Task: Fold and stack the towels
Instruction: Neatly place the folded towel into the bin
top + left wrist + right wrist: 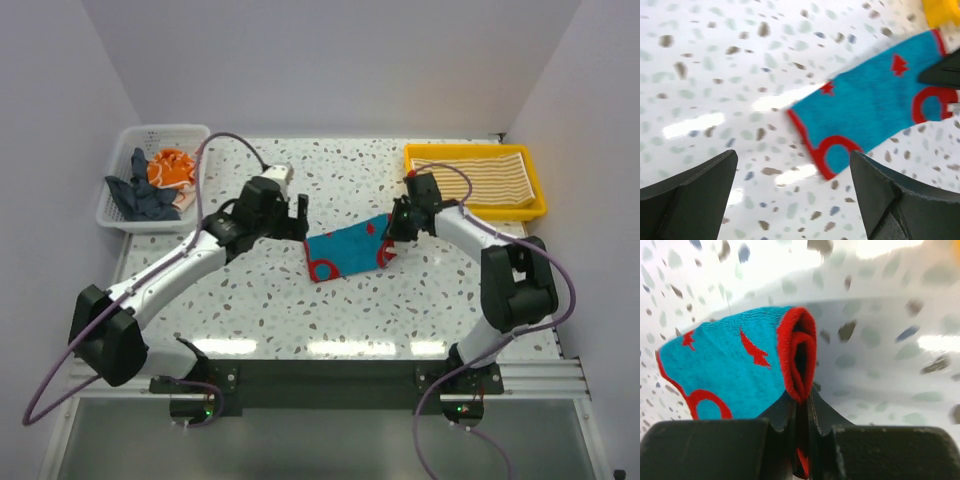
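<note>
Bases of both arms sit bolted at the near edge of the speckled counter [300, 320], and from there the left arm [180, 265] and the right arm [500, 275] reach inward toward the middle. Between them lies the teal towel [345, 255], a small cloth with a red border and red marks, set at a slant so that its right end lies farther back than its left. The left jaws stand wide apart and hold nothing; in the left wrist view the two dark fingers [690, 200] frame bare counter, with the towel's [870, 105] red-edged left end just beyond them and not touching. The right jaws are pressed together on the towel's right end: the right wrist view shows the red hem [800, 355] doubled over and pinched between the black fingers [705, 450], with the teal face [730, 370] spreading away to the left. Farther back, at the far left corner, a white mesh basket [120, 215] holds a crumpled dark blue-grey towel [145, 198] and an orange towel [170, 168] heaped behind it. At the far right corner a yellow tray [475, 212] carries a tan-and-white striped towel [480, 175] lying flat inside it.
</note>
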You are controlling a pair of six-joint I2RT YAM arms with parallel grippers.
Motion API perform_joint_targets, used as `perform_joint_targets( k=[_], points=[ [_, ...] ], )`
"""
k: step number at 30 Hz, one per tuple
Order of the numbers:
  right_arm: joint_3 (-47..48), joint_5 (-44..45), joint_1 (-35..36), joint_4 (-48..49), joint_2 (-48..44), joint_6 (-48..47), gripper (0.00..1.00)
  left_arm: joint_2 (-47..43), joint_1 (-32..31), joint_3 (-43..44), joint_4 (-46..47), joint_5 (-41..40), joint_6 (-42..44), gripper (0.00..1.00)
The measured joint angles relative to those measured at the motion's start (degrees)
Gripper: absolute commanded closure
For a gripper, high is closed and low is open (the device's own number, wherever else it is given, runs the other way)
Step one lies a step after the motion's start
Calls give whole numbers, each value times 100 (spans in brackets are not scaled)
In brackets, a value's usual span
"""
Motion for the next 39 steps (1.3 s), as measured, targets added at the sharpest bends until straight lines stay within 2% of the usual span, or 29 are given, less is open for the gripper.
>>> perform_joint_targets(
  k=[4,7,13,17,23,30,39],
  points=[
    [1423,240,-313,-728,461,-758,100,-540,1152,-372,-105,48,170,0],
    [2503,361,-522,-1167,940,-1263,100,-693,1744,-693,-157,116,271,0],
    [4538,667,-828,-2037,2024,-2063,100,-697,1980,-960,-302,118,492,0],
    [5412,966,-1073,-2430,2514,-2492,100,-697,2031,-1021,-275,39,551,0],
    [6019,1637,-1495,-2664,2933,-3150,100,-697,2162,-1121,-267,-256,584,0],
    [6070,2214,-1886,-2634,3036,-3834,100,-544,2223,-1132,-269,-483,586,0],
    [6100,2516,-2199,-2498,3038,-4389,100,-267,2315,-1132,-267,-485,586,0]
  ],
)
